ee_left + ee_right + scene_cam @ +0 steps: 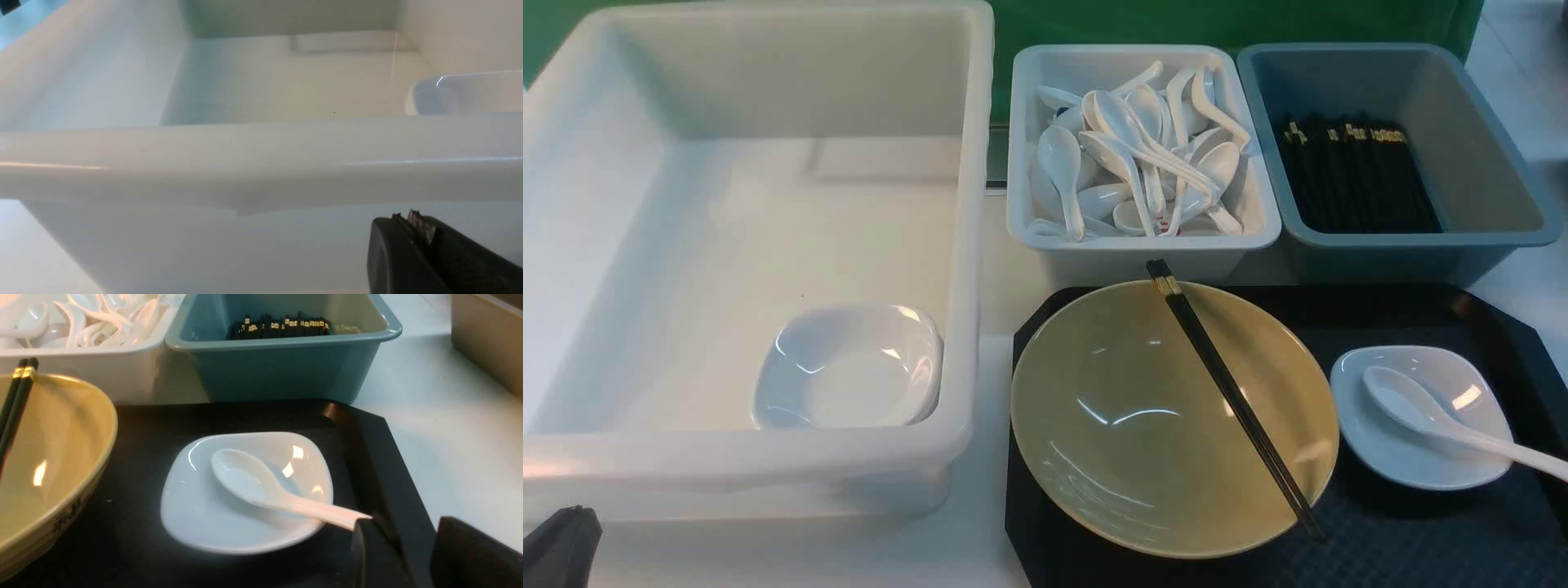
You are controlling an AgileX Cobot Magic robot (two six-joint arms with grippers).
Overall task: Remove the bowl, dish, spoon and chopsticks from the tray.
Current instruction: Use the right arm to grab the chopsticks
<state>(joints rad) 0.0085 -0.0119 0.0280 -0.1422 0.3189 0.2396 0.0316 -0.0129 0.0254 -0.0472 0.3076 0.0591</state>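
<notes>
The spoon lies in the dish by the right edge of the tray, handle jutting toward the right gripper, fingers parted, likely to pinch it, while the left gripper rests idle, fingers together.

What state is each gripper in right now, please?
Left gripper: closed, holding nothing.
Right gripper: open, holding nothing; the spoon handle ends beside one finger.
</notes>
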